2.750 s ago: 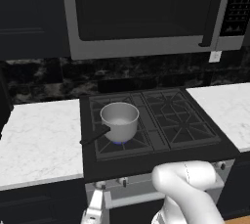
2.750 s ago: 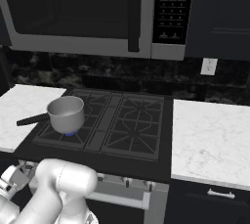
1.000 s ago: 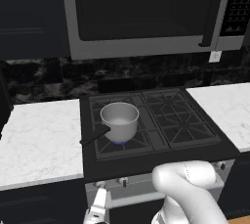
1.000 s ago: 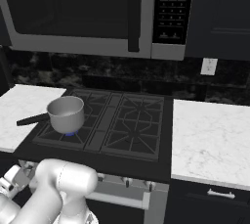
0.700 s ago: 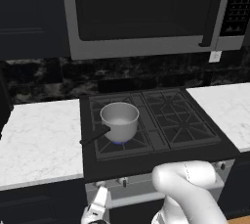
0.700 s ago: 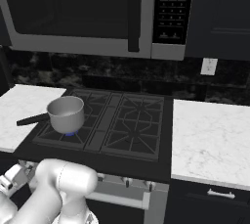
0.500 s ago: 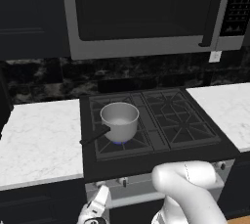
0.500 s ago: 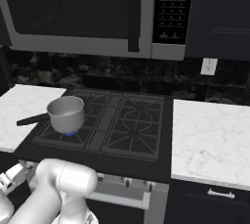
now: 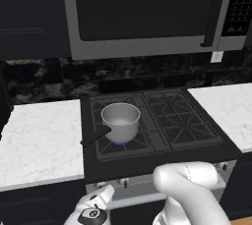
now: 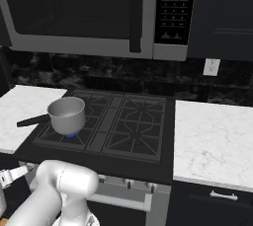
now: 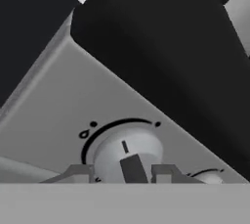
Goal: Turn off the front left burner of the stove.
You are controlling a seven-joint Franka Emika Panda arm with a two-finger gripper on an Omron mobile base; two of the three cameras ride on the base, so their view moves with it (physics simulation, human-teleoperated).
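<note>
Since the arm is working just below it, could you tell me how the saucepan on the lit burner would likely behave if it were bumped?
The saucepan would probably slide rather than tip: it looks squat and sits flat on the grate. A knock on its long side handle would likely spin it. The blue flame beneath suggests it is hot.

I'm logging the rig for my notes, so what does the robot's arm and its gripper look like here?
The arm is smooth, glossy white, built of thick rounded segments like bent tubes. Its white hand carries a round black disc with a small white mark. The gripper has small fingertips that are dark, flat and blocky. No cables show.
</note>
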